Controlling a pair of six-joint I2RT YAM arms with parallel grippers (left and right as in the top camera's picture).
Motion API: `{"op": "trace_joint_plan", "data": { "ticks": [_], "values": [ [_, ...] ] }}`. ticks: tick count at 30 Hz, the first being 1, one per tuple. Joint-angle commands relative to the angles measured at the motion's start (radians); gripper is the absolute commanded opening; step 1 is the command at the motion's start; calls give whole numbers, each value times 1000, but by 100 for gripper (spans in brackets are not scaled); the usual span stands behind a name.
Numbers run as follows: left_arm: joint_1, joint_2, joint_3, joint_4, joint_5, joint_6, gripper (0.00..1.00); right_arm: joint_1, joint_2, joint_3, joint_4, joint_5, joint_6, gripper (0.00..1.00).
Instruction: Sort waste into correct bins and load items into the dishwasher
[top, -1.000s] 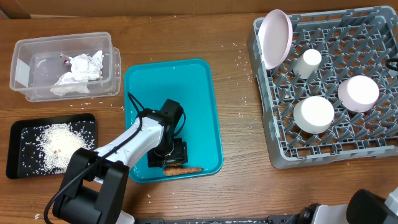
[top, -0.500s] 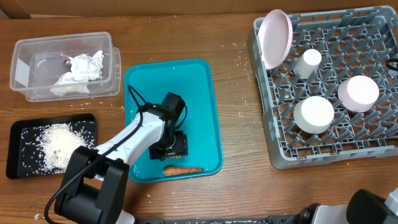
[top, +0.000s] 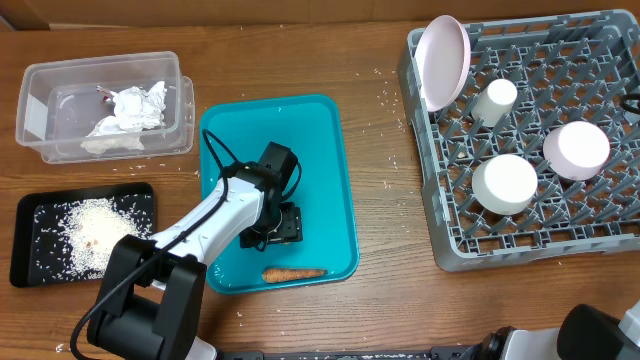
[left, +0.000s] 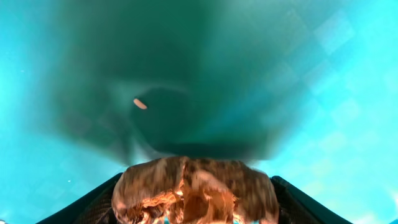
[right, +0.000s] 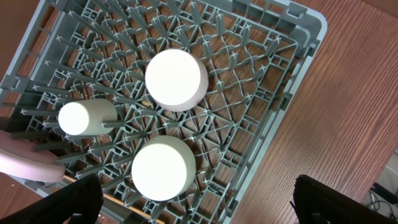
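Where the teal tray (top: 325, 170) lies mid-table, the left gripper (top: 281, 226) hangs above it, fingers clamped on a brown food scrap (left: 194, 190). One orange scrap (top: 293, 272) lies at the tray's near edge. The right gripper (right: 199, 205) is over the dish rack (right: 249, 81), fingers spread wide.

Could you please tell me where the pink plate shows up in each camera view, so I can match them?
Overhead: the pink plate stands on edge at the dish rack's upper-left corner.
Left wrist: not in it.
Right wrist: only its rim, at the picture's lower-left edge.
Shared landmark: the small white cup beside it.
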Motion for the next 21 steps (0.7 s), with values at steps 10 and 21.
{"op": "trace_joint_plan", "data": {
  "ticks": [10, 21],
  "values": [
    [180, 4, 174, -159, -22, 11, 73, -2, -1, 17, 2, 10, 8, 100],
    [188, 12, 141, -125, 130, 127, 100, -2, -1, 17, 2, 10, 8, 100]
  ]
}}
